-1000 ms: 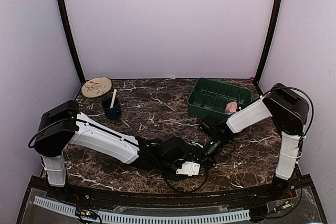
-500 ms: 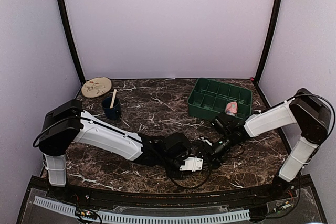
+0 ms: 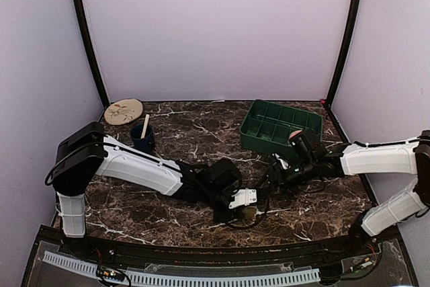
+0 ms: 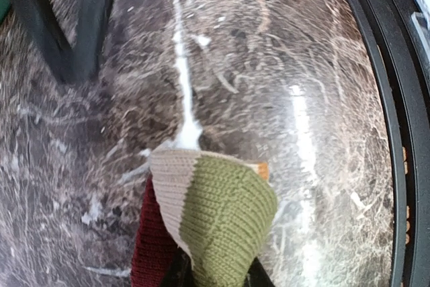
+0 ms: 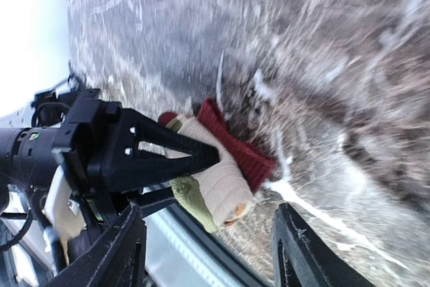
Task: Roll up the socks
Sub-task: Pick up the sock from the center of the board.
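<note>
A bunched sock (image 4: pixel 216 214) in cream, olive green and dark red sits in my left gripper (image 4: pixel 218 275), which is shut on it just above the marble near the table's front edge. From above, that gripper (image 3: pixel 243 208) lies at centre front, with a bit of the sock (image 3: pixel 250 212) showing. In the right wrist view the same sock (image 5: pixel 225 183) is pinched by the left arm's black fingers (image 5: pixel 161 156). My right gripper (image 5: pixel 208 223) stands open, a short way from the sock, touching nothing. It (image 3: pixel 272 181) lies just right of the left one. The pink sock (image 3: pixel 295 138) lies in the tray.
A green compartment tray (image 3: pixel 269 126) stands at the back right. A dark blue cup (image 3: pixel 142 140) with a wooden stick and a round plate (image 3: pixel 123 111) are at the back left. The black front rail (image 4: pixel 403 132) runs close beside the held sock.
My right gripper has opened partway and drawn back to the right, its arm stretching out low. The left gripper has tightened on the sock and shifted slightly away from the front edge.
</note>
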You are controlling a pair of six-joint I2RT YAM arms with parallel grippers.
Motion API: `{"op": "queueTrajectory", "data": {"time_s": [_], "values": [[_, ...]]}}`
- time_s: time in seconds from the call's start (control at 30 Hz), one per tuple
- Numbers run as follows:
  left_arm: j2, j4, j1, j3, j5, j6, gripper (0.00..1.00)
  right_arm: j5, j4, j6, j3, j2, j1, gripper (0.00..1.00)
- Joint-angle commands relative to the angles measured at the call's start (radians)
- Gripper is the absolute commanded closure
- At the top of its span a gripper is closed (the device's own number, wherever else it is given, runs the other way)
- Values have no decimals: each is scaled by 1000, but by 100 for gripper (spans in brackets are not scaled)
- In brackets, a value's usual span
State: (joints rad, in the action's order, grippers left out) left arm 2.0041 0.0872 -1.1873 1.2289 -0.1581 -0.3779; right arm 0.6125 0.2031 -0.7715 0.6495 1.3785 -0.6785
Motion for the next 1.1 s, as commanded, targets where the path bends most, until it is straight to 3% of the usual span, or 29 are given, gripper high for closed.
{"op": "queueTrajectory", "data": {"time_s": [0.0,0.4,0.6,0.8,1.07], "values": [[28,201,43,-12,-30,103,100,-209,16,-32,-20,-103,7,41],[-6,365,83,169,-49,220,100,-486,66,-58,-14,-309,2,43],[-13,421,195,406,-89,357,100,-661,134,-90,12,-389,-1,48],[132,514,321,777,-148,541,100,-850,242,-115,67,-457,-2,56],[274,402,386,945,-174,819,100,-1074,248,28,165,-396,5,63]]}}
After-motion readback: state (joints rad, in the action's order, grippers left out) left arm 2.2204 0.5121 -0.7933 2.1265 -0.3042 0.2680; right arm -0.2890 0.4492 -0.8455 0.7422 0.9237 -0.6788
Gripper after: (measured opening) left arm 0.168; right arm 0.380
